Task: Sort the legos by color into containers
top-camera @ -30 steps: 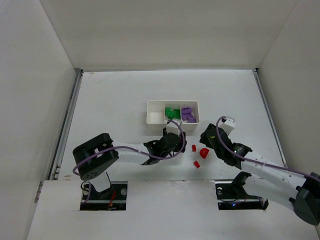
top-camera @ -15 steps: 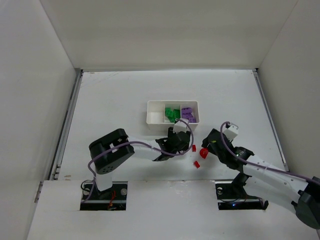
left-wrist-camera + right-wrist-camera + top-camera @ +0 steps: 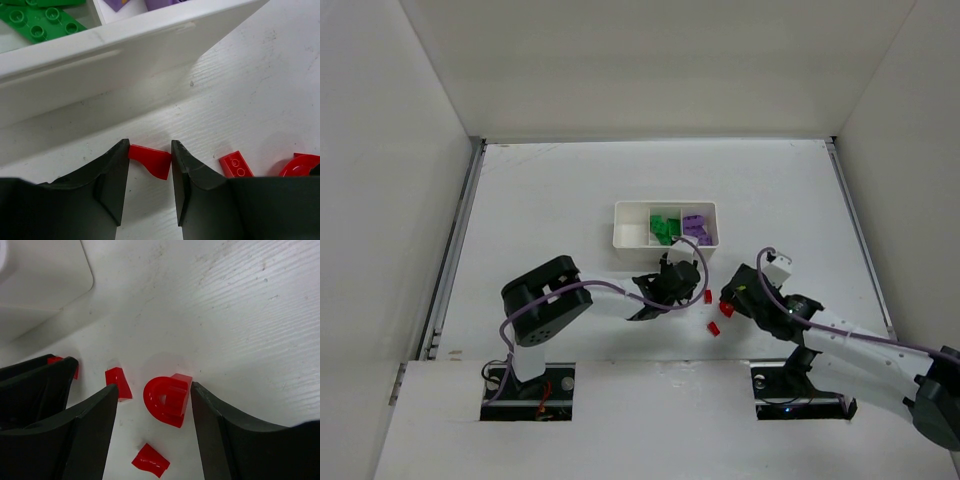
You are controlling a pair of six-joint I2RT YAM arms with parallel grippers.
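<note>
While the curved red lego [image 3: 152, 162] rests on the counter [image 3: 250, 75], the left hand [image 3: 150, 148] is clamped on it. One finger presses each end, a grip that should keep the piece from pivoting during a lift.

Directly beyond this hand's fingertips stands the near wall of the tray [image 3: 125, 55]. Green legos [image 3: 35, 22] fill the compartment ahead and to the left, and purple legos [image 3: 120, 4] fill the one ahead and to the right. The third compartment [image 3: 632, 234], farther left, appears bare and is the likely destination for red. A flat red lego [image 3: 234, 165] lies just right of the hand.

The right hand [image 3: 154, 387] stands apart, its fingers straddling the red arch [image 3: 165, 400]. The arch sits against the right-side finger, with a gap at the other, so nothing is gripped. Two small red legos [image 3: 118, 382] lie nearby.
</note>
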